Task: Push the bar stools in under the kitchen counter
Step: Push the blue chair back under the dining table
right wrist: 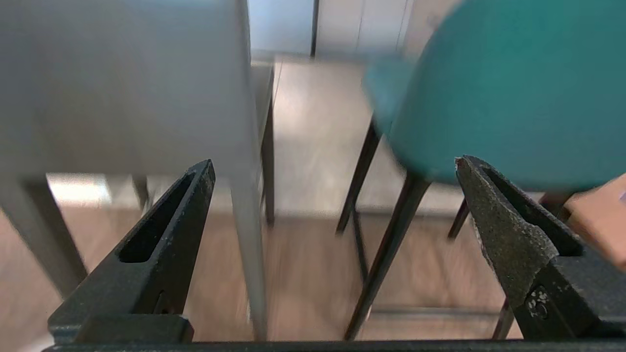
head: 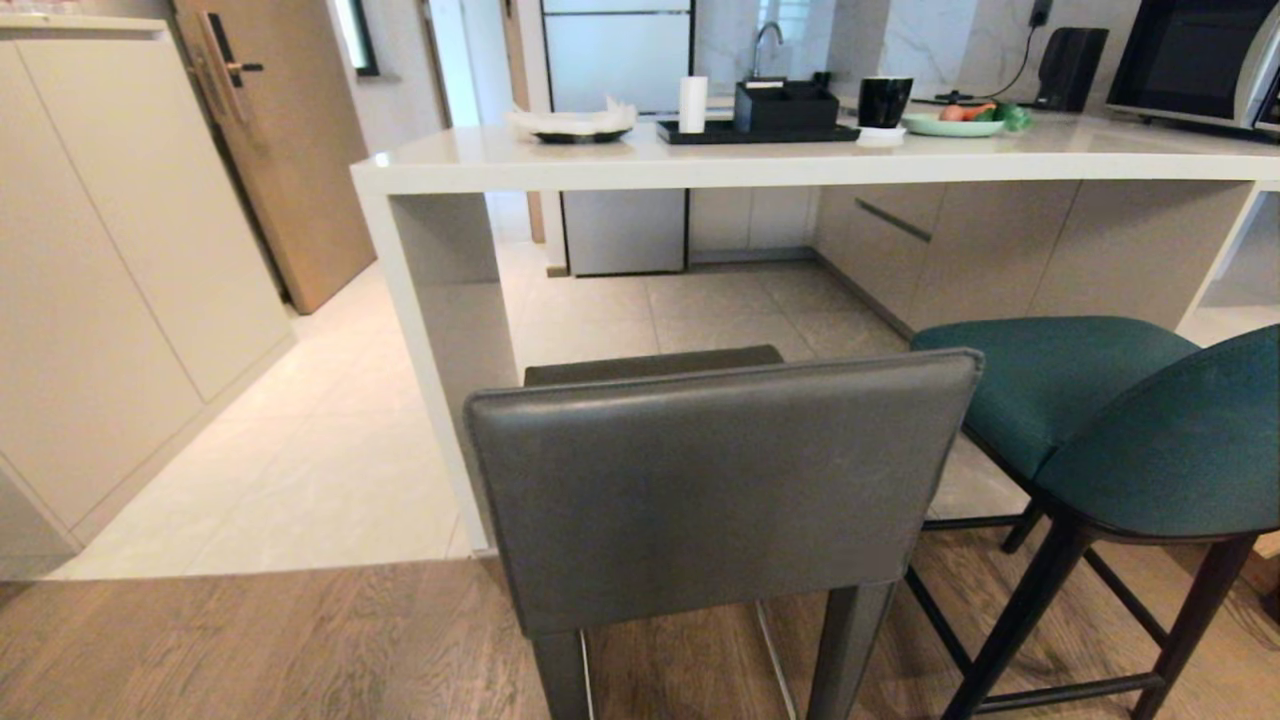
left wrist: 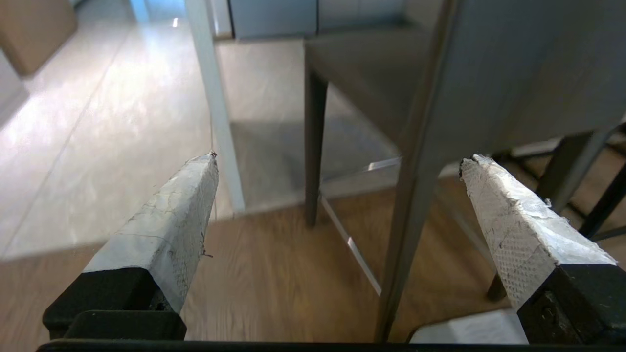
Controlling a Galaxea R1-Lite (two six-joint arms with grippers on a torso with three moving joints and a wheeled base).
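A: What are the grippers doing?
B: The left gripper (left wrist: pixel 337 159) is spread wide and holds nothing — the right gripper (right wrist: pixel 335 161) likewise, low behind the stools.
A: And the stools?
B: The grey stool (head: pixel 715 490) has its seat at the kitchen counter (head: pixel 640 165) edge; the teal stool (head: pixel 1110 420) stands beside it, seemingly further out.

Glossy stone-look counter, leather and cloth stools

The kitchen counter (head: pixel 560 158) top shines smooth white; the grey stool (head: pixel 715 480) looks like matt leather, the teal stool (head: pixel 1160 430) like woven cloth; the floor (head: pixel 250 640) is wood-grained.
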